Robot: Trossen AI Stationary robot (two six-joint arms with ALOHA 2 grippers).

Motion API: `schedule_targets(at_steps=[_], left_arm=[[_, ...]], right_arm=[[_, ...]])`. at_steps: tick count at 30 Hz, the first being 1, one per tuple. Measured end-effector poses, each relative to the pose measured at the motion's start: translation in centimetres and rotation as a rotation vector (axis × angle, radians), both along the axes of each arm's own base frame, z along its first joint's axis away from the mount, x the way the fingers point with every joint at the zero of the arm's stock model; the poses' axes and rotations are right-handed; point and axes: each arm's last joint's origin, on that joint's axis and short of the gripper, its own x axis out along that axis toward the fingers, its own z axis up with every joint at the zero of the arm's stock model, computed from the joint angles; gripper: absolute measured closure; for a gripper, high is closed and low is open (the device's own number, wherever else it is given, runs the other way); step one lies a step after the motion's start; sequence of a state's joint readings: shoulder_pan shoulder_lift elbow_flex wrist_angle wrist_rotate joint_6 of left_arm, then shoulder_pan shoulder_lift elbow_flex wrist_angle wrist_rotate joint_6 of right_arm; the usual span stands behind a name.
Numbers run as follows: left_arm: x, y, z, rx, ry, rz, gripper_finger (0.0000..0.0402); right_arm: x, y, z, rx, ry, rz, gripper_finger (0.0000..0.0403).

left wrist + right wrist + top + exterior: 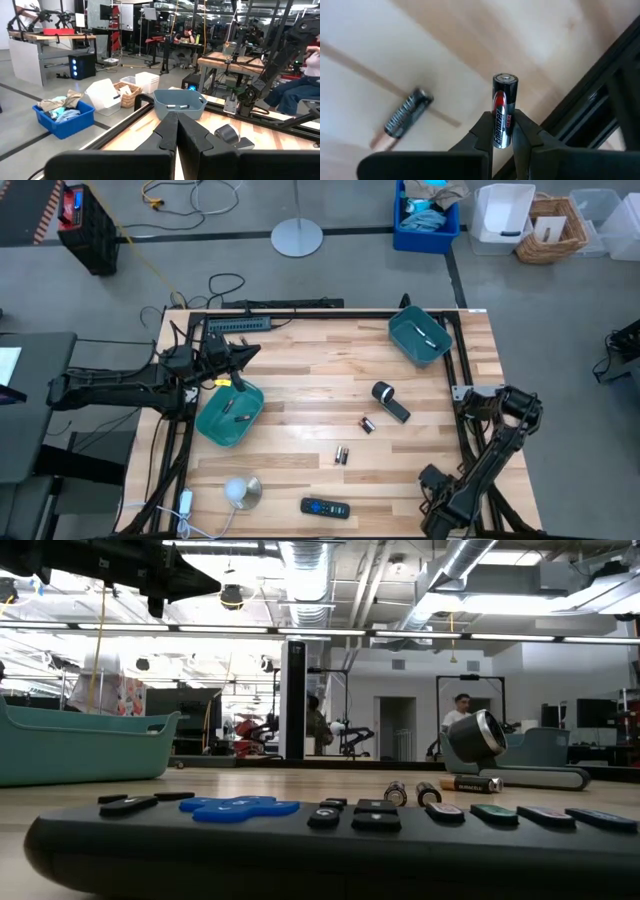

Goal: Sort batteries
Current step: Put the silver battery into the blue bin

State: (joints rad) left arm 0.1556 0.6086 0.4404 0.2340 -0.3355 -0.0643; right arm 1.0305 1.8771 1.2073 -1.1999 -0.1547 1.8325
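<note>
Right pincer clamped on battery (upright), left pincer closed, empty.

You are looking at one legible brand: "Energizer" with "MAX" under it, running lengthwise down the black, red and silver battery that the right gripper is pinching between its fingers. A second battery is lying on the wooden table nearby; it is carrying pale lettering along its dark side, but you cannot make out the words
</note>
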Motion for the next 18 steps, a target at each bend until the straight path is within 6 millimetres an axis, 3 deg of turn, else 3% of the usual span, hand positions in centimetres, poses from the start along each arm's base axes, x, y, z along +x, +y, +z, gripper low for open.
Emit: schedule_targets(at_steps=[8,18], left_arm=[[0.0,0.0,0.0,-0.001,0.002,0.0,0.0401],[0.0,0.0,-0.1,-0.024,0.001,-0.009,0.0401]], right_arm=[[2.0,-3.2,2.7,-0.101,-0.124,0.025,0.0349],[8.8,-7.9,3.1,-0.183,-0.373,0.231,0.0349]])
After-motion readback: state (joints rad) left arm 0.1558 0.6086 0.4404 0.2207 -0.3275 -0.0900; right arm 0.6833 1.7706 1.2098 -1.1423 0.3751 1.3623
